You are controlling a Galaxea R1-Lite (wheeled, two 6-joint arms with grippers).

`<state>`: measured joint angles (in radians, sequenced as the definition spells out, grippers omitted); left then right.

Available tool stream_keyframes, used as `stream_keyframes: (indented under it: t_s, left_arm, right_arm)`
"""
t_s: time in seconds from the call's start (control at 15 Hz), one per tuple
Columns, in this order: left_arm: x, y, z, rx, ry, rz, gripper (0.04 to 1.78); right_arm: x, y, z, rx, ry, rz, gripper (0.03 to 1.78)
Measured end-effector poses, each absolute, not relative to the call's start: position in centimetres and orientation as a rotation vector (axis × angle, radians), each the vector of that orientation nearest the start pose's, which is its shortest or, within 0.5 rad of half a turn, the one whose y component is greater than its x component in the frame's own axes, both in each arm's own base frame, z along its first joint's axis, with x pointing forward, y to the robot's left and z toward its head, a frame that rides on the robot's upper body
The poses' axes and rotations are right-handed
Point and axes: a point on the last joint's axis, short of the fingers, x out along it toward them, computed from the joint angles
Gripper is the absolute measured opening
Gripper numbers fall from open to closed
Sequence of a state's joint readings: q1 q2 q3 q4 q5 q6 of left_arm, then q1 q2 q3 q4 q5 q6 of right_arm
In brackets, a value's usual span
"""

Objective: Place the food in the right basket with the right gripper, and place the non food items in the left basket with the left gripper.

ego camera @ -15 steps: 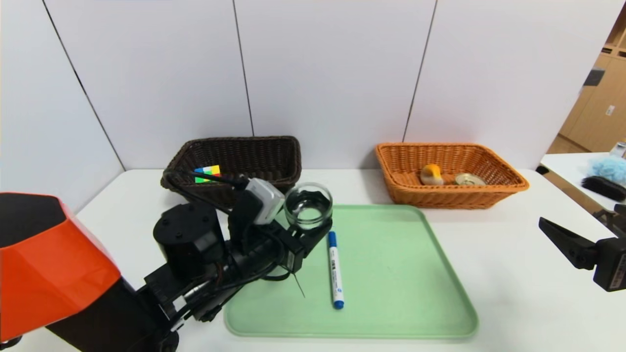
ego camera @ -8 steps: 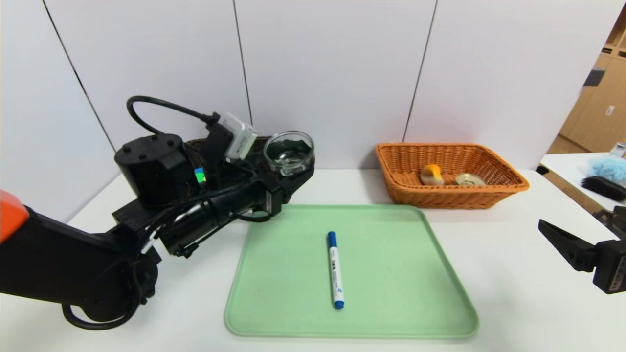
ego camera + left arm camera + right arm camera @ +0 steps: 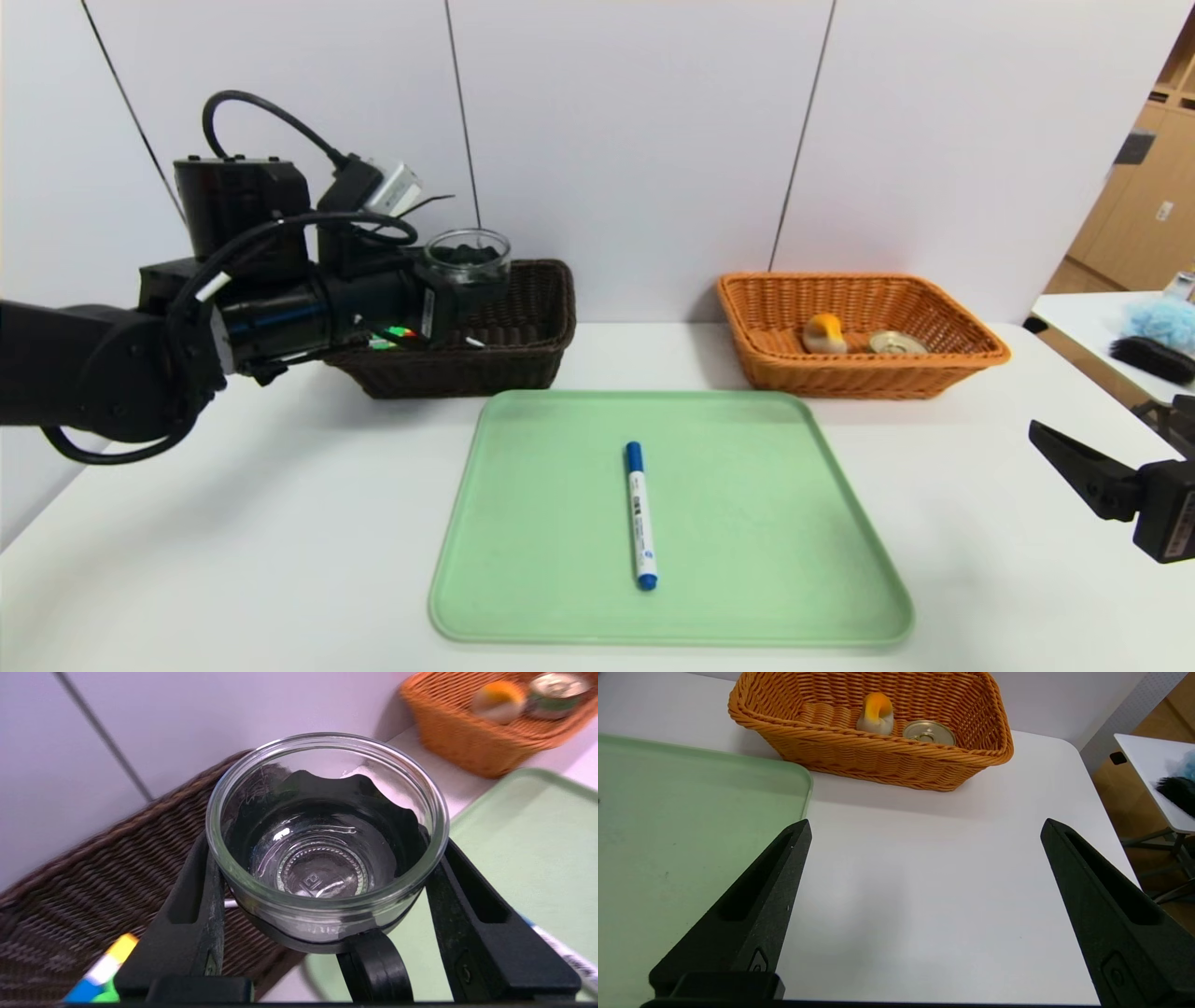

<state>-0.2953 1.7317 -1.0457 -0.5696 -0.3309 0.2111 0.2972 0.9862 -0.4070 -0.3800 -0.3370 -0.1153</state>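
Left wrist view: two black fingers (image 3: 196, 924) clamp the glass cup (image 3: 327, 840) from either side w/ the rim up, so it rides level and won't slip out; its black handle (image 3: 373, 970) points back toward the wrist. Left gripper (image 3: 446, 297) hangs above the dark brown basket (image 3: 523, 359), near its middle, prob. because that's where non-food goes; cup is clear of the wicker, not touching. Puzzle cube (image 3: 400, 333) already sits in that basket, under the arm. A thin white stick shows by the cube; can't tell if it's the pen. Blue-capped marker (image 3: 639, 516) lies alone on the green tray (image 3: 840, 597) between the baskets, the last item left for the left arm. Bun (image 3: 823, 332) and tin can (image 3: 896, 343) sit side by side in the orange-tan basket (image 3: 775, 369), so food looks done. Right gripper (image 3: 920, 914) is parked well above bare table (image 3: 924, 882) beside the tray, fingers wide apart, holding nothing.
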Motion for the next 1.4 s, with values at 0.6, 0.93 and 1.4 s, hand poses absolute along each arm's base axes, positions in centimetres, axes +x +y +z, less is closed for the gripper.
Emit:
stream_keyframes:
  t_s: [0.6, 0.93, 1.4]
  left_arm:
    - [36.7, -8.0, 21.9, 0.397, 0.241, -0.561, 1.21]
    - [38.4, -7.8, 20.0, 0.464, 0.306, -0.437, 1.21]
    - [39.2, -7.9, 20.0, 0.461, 0.243, -0.385, 1.48]
  right_arm:
    - [11.4, 2.7, 19.4, -0.176, 0.194, -0.030, 1.70]
    - [11.1, 2.6, 19.2, -0.176, 0.195, -0.029, 1.70]
    - [11.2, 2.7, 19.2, -0.174, 0.198, -0.011, 1.70]
